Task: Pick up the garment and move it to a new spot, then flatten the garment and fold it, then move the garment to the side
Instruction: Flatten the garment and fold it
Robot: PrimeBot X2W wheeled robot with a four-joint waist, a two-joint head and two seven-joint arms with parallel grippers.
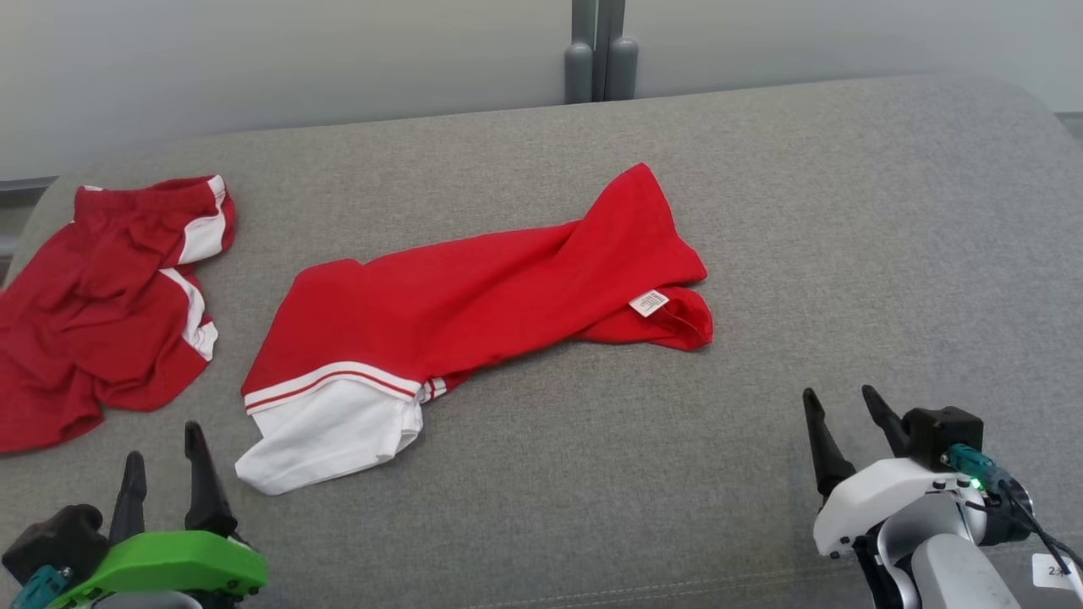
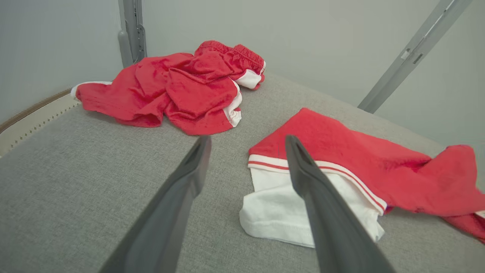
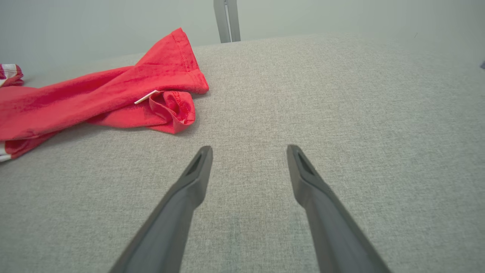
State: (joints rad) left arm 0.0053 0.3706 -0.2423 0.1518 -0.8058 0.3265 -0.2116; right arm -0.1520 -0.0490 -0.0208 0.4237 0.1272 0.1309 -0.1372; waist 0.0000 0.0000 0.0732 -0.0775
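Observation:
A red garment (image 1: 474, 304) with a white, red-striped sleeve end lies rumpled across the middle of the grey cushioned surface (image 1: 846, 211); a white label shows near its right end. The same garment (image 2: 360, 167) lies right of my left fingers in the left wrist view, and the garment (image 3: 113, 98) sits upper left in the right wrist view. My left gripper (image 1: 162, 444) stands open at the lower left, just short of the white sleeve, holding nothing. Well clear of the cloth at the lower right, my right gripper (image 1: 838, 404) is open and empty.
A second red piece with white trim (image 1: 101, 296) lies crumpled at the far left, also seen as the red heap (image 2: 178, 91). Grey metal posts (image 1: 601, 51) stand behind the surface against a pale wall. Bare grey fabric spreads to the right.

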